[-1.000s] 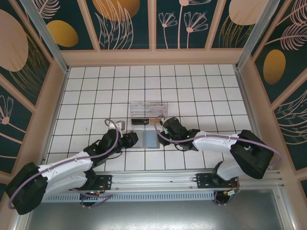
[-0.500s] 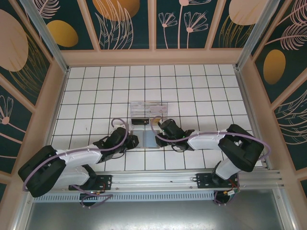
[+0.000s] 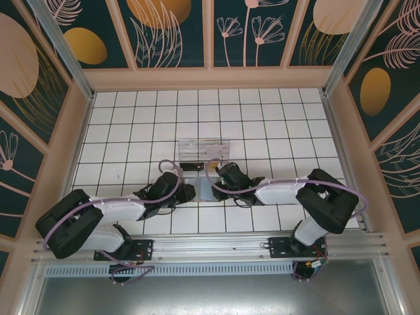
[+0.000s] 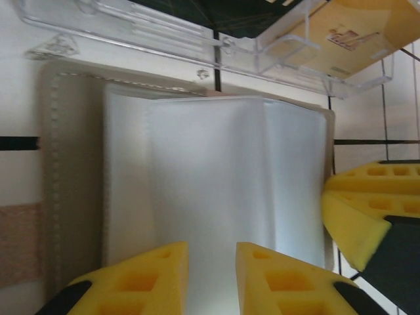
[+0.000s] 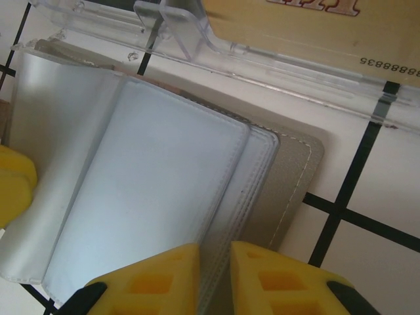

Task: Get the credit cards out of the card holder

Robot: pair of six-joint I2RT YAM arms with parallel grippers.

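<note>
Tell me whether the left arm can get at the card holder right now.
Probably yes: the left tool sits at the near edge of the card holder, with nothing between them.

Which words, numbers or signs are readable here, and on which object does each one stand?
"8888835": small digits on the tan card in the clear tray, right wrist view.
Large dark letters at that card's upper edge: cut off, unreadable.
Small print on the same card, left wrist view: blurred.
The card holder: no text visible.
</note>
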